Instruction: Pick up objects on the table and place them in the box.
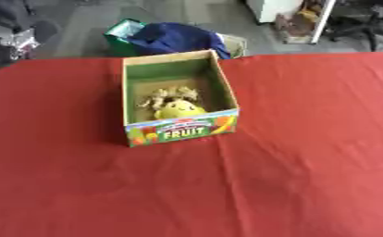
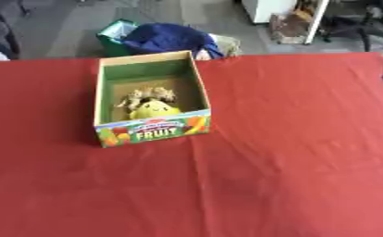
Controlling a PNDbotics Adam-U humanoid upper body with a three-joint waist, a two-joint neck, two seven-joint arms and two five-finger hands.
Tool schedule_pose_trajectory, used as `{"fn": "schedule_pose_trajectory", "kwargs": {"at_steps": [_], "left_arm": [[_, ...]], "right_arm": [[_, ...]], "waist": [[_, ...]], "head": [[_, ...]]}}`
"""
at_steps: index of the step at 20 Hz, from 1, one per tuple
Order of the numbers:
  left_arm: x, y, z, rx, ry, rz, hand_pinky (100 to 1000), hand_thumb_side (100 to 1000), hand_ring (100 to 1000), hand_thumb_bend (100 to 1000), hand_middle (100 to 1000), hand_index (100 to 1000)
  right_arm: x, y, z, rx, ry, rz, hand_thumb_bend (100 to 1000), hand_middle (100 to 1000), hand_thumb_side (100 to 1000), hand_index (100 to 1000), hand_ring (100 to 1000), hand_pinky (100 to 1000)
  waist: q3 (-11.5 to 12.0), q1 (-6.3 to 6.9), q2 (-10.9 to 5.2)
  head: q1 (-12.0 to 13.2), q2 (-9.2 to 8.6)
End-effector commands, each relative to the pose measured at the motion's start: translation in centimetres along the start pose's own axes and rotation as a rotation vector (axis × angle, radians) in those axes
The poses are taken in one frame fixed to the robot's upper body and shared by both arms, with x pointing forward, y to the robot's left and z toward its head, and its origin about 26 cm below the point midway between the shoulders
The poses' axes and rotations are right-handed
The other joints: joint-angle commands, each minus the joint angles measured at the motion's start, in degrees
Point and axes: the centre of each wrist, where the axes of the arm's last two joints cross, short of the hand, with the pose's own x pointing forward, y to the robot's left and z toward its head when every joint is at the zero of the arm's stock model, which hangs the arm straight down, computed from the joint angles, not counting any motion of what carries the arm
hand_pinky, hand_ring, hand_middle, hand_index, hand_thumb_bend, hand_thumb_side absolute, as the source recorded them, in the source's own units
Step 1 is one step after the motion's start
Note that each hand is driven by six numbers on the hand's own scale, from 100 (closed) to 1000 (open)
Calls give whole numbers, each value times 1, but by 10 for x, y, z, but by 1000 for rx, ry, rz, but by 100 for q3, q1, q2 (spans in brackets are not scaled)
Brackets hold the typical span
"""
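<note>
My fingers not in sight, so can't tell if spread or pinching. Fruit box (image 1: 181, 129) sits on red table (image 1: 308, 162). Yellow toy (image 1: 178, 109) and tan thing (image 1: 164, 95) already inside. Looks done.

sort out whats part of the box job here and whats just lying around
Part of the job:
- fruit box, open, on the red tablecloth
- yellow toy inside the box
- tan lumpy thing inside it, behind the toy

Just lying about:
- blue bag on the floor beyond the table
- green bin beside it
</note>
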Motion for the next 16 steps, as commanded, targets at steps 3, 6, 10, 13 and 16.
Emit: {"fn": "schedule_pose_trajectory", "kwargs": {"at_steps": [3, 6, 10, 13, 16], "left_arm": [[22, 12, 1, 124, -102, 27, 543, 417, 593, 897, 601, 654], [34, 16, -2, 197, -195, 12, 566, 406, 608, 893, 611, 658], [50, 22, -15, 293, -390, -8, 615, 399, 639, 886, 628, 670], [62, 26, -25, 343, -521, -2, 647, 400, 661, 863, 653, 690], [75, 31, -35, 389, -639, 1, 689, 414, 699, 843, 693, 723]], "right_arm": [[12, -7, -8, -2, -50, 40, 259, 631, 283, 784, 625, 576], [21, -7, -13, -23, -89, 69, 211, 651, 284, 773, 656, 589], [41, -6, -21, -71, -187, 133, 225, 675, 435, 763, 690, 619], [57, -6, -31, -97, -282, 182, 181, 696, 308, 776, 720, 642], [72, -9, -45, -140, -414, 224, 103, 744, 307, 797, 769, 680]], "waist": [[55, -7, -105], [77, -11, -114], [85, -14, -142], [110, -6, -183], [135, 4, -235]], "head": [[-7, 82], [9, 121], [10, 208], [9, 302], [1, 387]]}}
